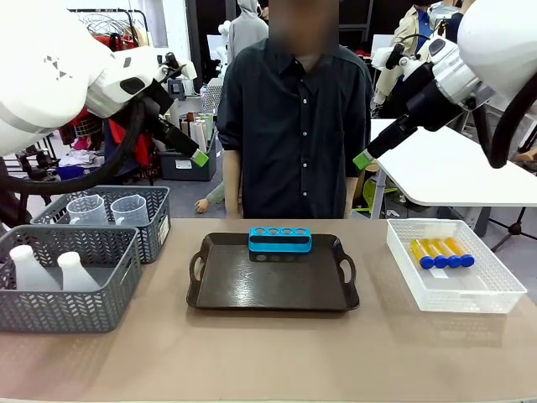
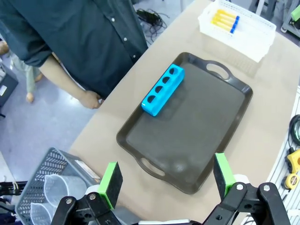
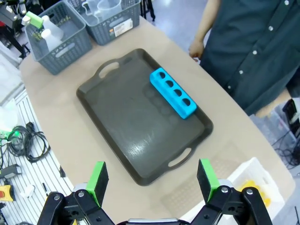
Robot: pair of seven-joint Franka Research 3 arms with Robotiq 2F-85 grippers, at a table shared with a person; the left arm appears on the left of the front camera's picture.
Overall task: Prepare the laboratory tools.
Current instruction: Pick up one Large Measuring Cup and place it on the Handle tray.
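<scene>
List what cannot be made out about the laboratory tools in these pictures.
Front view: lower parts of the translucent white conical flasks, behind the grey mesh basket wall.
Front view: graduations on the clear plastic measuring beakers, too small.
Right wrist view: the blue-capped amber tubes, mostly behind the right gripper.

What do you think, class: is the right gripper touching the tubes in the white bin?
Apart. The front view shows the right gripper raised high above the table, with open space between it and the tubes lying in the bin.
</scene>
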